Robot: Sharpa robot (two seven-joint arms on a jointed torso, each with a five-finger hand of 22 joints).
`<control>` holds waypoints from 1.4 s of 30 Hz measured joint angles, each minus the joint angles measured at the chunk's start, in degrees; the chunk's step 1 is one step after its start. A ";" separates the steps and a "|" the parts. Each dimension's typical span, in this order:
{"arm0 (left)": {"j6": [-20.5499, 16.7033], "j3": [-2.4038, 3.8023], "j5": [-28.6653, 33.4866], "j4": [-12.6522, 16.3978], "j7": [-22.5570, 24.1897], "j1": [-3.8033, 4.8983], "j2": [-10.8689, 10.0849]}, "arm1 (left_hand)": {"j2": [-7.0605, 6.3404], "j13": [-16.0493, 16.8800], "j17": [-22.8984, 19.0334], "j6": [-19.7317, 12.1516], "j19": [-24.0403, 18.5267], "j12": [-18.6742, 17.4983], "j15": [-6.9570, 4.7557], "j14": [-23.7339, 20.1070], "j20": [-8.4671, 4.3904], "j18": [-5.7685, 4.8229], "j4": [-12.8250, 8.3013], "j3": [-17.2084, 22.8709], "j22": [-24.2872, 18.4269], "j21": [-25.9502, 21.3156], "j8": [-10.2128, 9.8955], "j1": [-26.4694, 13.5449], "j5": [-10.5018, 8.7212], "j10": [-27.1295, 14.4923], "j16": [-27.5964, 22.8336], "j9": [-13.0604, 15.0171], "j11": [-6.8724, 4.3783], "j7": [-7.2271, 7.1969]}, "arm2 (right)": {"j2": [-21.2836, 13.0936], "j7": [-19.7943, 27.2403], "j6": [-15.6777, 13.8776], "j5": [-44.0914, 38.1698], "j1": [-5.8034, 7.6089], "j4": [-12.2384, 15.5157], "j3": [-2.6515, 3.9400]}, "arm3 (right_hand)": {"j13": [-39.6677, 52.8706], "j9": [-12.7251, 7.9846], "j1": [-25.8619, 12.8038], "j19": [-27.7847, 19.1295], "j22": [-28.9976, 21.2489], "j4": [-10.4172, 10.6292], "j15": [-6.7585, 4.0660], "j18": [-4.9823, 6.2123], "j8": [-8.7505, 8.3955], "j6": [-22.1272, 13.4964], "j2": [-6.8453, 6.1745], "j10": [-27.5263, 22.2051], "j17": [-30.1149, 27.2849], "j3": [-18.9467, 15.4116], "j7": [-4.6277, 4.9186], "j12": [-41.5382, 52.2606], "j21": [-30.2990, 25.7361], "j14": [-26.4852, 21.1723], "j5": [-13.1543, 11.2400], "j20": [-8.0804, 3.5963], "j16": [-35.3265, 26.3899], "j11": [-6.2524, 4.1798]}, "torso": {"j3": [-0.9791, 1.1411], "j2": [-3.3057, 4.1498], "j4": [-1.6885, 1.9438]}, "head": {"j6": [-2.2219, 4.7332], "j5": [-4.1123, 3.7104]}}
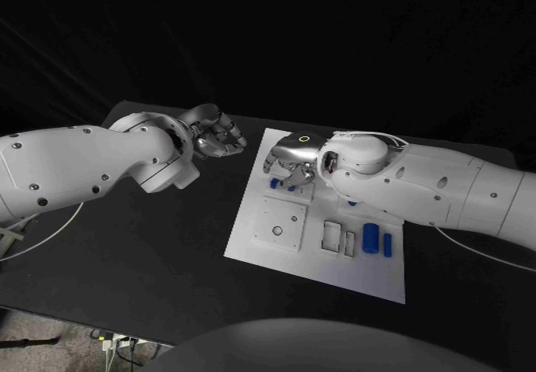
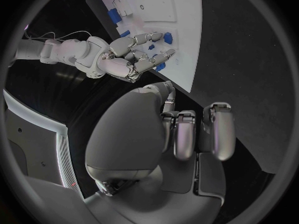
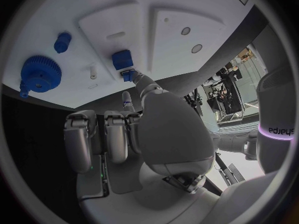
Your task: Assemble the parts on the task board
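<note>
In the head view the task board (image 1: 285, 256) lies on the black bench (image 1: 146, 271), its long axis running from the far left toward the near right. The right hand (image 1: 293, 161) hovers over the board's far end, above small blue parts (image 1: 276, 184). Two long blue parts (image 1: 371, 235) lie side by side near the board's right edge, their long axes across the board's length. The left hand (image 1: 214, 132) waits off the board's far-left corner, fingers curled in and holding nothing.

In the left wrist view the left hand (image 2: 190, 134) shows curled, empty fingers, and the right hand (image 2: 134, 57) reaches over the board (image 2: 181, 30) with its fingertips among blue parts.

In the right wrist view one fingertip of the right hand (image 3: 146, 119) touches a small blue block (image 3: 122, 60) beside a raised white plate. A blue gear (image 3: 40, 73) and a blue peg (image 3: 62, 41) sit further along the board. Whether the block is pinched cannot be told. The step appears to be seating or picking this block; the next move calls for a firm pinch and a straight lift.
</note>
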 measured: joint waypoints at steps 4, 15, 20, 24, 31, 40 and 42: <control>0.14 0.00 0.00 -0.07 -0.07 -0.01 0.14 | 0.00 0.00 0.00 0.00 0.00 0.00 0.00 0.00 0.00 0.00 0.00 0.00 0.00 0.00 0.00 0.00 0.00 0.00 0.00 0.00 0.00 0.00 | 0.08 -0.13 -0.01 -0.13 -0.31 -0.14 0.01 | 0.00 0.50 -0.02 0.00 0.01 0.17 0.00 0.00 0.49 0.69 -0.02 0.00 0.00 -0.17 0.29 0.00 0.00 0.00 0.00 0.00 0.00 0.00 | -0.03 -0.02 0.00 | 0.00 0.01; 0.63 0.00 0.00 -0.25 -0.25 -0.08 0.37 | 0.00 0.00 -0.01 0.20 0.00 0.00 0.00 0.00 0.00 0.00 0.16 0.47 0.00 -0.33 0.00 0.00 0.00 0.00 0.00 -0.05 0.00 0.20 | 0.31 -0.76 0.28 -0.39 -0.86 -0.59 0.01 | 0.00 3.06 -0.86 0.00 0.00 0.01 0.00 0.00 1.83 2.68 0.08 0.01 -0.01 -0.65 0.78 0.00 0.00 0.00 0.80 0.00 0.00 0.01 | -0.07 -0.06 -0.01 | 0.00 0.23; 0.65 0.00 0.00 -0.32 -0.25 -0.12 0.47 | 0.00 0.00 -0.01 0.20 0.00 0.00 0.00 0.00 0.00 0.00 0.15 0.77 0.00 -0.33 0.00 0.00 0.00 0.00 0.00 -0.11 0.00 0.20 | 0.41 -1.21 0.35 -0.50 -0.98 -0.72 0.02 | 0.00 5.18 -1.40 0.15 0.00 -0.15 0.44 0.00 3.37 4.00 0.63 0.01 -0.01 -0.81 0.68 0.00 0.00 0.00 2.10 0.15 0.00 0.42 | -0.10 -0.09 -0.03 | 0.00 0.26; 0.68 0.00 0.00 -0.35 -0.25 -0.13 0.62 | 0.00 0.00 -0.01 0.20 0.00 0.00 0.00 0.00 0.00 0.01 0.17 0.78 0.00 -0.33 0.27 0.00 0.00 0.00 0.00 -0.11 0.00 0.20 | 0.53 -1.67 0.29 -0.54 -1.03 -0.74 0.03 | 0.00 7.46 -1.91 0.00 -0.01 -0.39 0.56 -0.01 4.55 4.88 1.14 0.01 -0.01 -1.05 0.41 0.00 0.00 0.12 2.21 0.43 0.00 0.42 | -0.10 -0.10 -0.03 | 0.00 0.30; 0.82 0.00 0.00 -0.42 -0.25 -0.16 0.75 | 0.00 0.00 -0.01 0.20 0.00 0.00 0.00 0.00 0.00 0.00 0.15 1.11 0.00 -0.33 0.27 0.00 0.00 0.00 0.00 -0.10 0.00 0.20 | 0.69 -2.50 -0.04 -0.55 -1.14 -0.76 0.04 | 0.00 10.47 -1.88 0.00 -0.01 -1.20 0.64 0.00 5.65 5.08 1.93 0.01 -0.01 -0.87 0.20 0.00 0.00 0.20 4.28 0.43 0.00 0.42 | -0.11 -0.12 -0.03 | 0.00 0.37; 1.44 0.00 0.00 -0.61 -0.54 -0.39 1.06 | 0.01 0.00 -0.02 0.20 0.00 0.00 0.00 0.00 0.00 0.00 0.39 1.35 -0.01 -0.32 0.50 0.00 0.00 0.00 0.00 -0.10 0.00 0.20 | 0.73 -3.08 -0.58 -0.15 -1.37 -0.82 0.13 | 0.00 13.39 -2.83 0.01 -0.02 -1.48 0.64 -0.01 7.09 6.20 3.29 0.01 -0.02 -0.60 -0.31 0.00 0.00 0.20 6.78 0.43 0.00 0.42 | -0.14 -0.13 -0.05 | 0.00 0.48; 1.61 0.00 0.00 -0.65 -0.64 -0.43 1.11 | 0.01 0.00 -0.02 0.20 0.00 0.00 0.00 0.00 0.00 0.00 0.31 1.43 -0.01 -0.32 0.50 0.00 0.00 0.00 0.00 -0.10 0.00 0.20 | 0.72 -3.19 -0.82 0.06 -1.46 -0.82 0.13 | 0.00 13.92 -3.52 0.01 -0.02 -1.30 0.63 -0.01 7.09 6.20 3.51 0.01 -0.02 -0.90 -0.31 0.00 0.00 0.20 7.07 0.43 0.00 0.42 | -0.14 -0.14 -0.05 | 0.00 0.51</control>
